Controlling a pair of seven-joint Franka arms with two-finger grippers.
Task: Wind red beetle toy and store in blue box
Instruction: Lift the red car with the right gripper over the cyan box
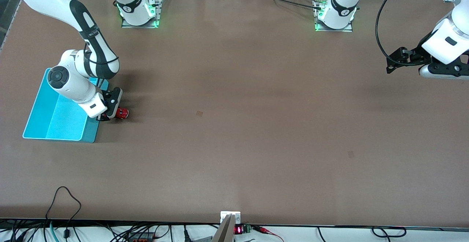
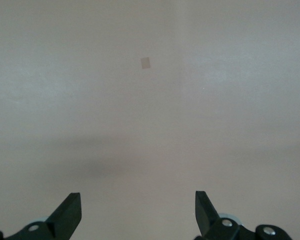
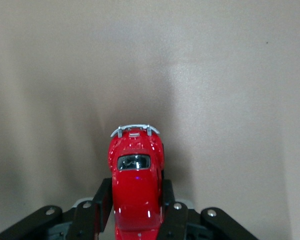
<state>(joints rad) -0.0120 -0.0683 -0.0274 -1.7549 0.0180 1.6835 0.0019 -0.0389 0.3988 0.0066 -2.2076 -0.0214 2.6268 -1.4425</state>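
Right gripper (image 1: pixel 110 116) is low at the table surface, just beside the blue box (image 1: pixel 44 119) at the right arm's end of the table. Its fingers (image 3: pixel 104 200) pinch the red beetle toy (image 3: pixel 136 192) by its two flanks; in the right wrist view the car sits squarely between them, silver bumper pointing away from the gripper. In the front view the toy (image 1: pixel 122 113) lies on or just above the brown table (image 1: pixel 234 124), outside the box and close to its wall on the side toward the left arm — whether the wheels touch the surface cannot be confirmed.

Left gripper (image 2: pixel 137 210) hangs over bare table at the left arm's end, fingers spread wide, holding nothing. This arm waits.

Assessment of the step in hand: winding appears to be the current stage — the toy is gripped at table level and not yet in the box.

Recommendations:
- Keep the wheels pressed firmly on the table and draw the car straight back along its own axis; a skewed pull would likely slip the wheels.
- Maintain the flank pinch; the glossy rounded body may squirt out under uneven pressure.
- Lift well above the pale rim before moving over the box.
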